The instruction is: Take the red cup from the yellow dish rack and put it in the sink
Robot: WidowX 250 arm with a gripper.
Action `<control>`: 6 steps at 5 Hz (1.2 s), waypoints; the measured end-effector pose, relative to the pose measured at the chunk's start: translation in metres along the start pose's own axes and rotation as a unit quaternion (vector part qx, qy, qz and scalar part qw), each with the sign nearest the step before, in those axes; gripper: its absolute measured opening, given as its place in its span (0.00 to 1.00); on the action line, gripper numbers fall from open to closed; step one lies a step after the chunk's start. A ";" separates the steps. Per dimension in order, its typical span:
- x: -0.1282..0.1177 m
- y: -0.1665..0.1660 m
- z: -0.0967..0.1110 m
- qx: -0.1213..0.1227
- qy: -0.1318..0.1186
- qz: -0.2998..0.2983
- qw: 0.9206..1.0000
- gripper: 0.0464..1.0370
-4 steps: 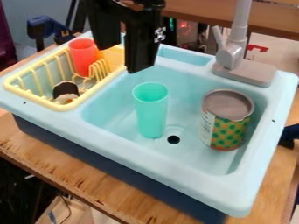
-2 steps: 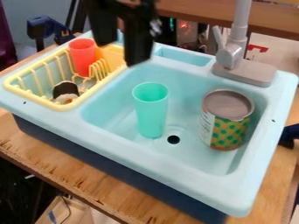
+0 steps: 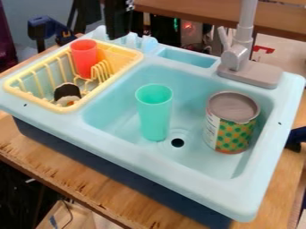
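Gripper (image 3: 103, 27) at upper left of the view, over the far edge of the sink. Jaws apart, pointing down, above the far end of the yellow dish rack (image 3: 60, 108). The rack sits on the left side of the light blue toy sink (image 3: 137, 145).

Nearest cup is the red cup (image 3: 87, 60), upright in the rack, toward its far end, beside the yellow prongs. Black-and-white sushi-like toy (image 3: 67, 95) in the near part of the same rack.

Basin is right of the rack. Teal cup (image 3: 154, 116) stands upright in it, open top up, just beside the drain hole (image 3: 177, 142). Tin can (image 3: 230, 125) stands at the basin's right side, apart from the teal cup; gray top, green-and-yellow dotted label.

Shallow recess (image 3: 185, 57) in the sink's far ledge, left of the gray faucet (image 3: 245, 49). Faucet base is at the far right corner of the sink, behind the can.

Sink has a dark blue lower body (image 3: 108, 165) and sits on a wooden counter (image 3: 90, 183). Blue clamp (image 3: 42, 27) behind, at upper left.
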State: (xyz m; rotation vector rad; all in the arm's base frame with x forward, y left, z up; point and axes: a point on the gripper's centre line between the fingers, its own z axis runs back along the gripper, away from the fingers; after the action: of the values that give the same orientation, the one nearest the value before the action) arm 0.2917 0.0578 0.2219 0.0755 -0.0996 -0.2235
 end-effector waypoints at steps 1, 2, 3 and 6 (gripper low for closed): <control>0.013 0.022 -0.013 0.011 0.004 0.006 1.000 0.97; 0.021 0.042 -0.027 -0.003 0.006 0.024 1.000 0.97; 0.028 0.052 -0.040 -0.008 0.019 0.025 0.999 0.97; 0.033 0.064 -0.072 -0.020 0.061 0.029 0.997 0.97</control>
State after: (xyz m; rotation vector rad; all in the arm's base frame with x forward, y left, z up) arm 0.3451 0.1168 0.1586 0.0460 0.0251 -0.1621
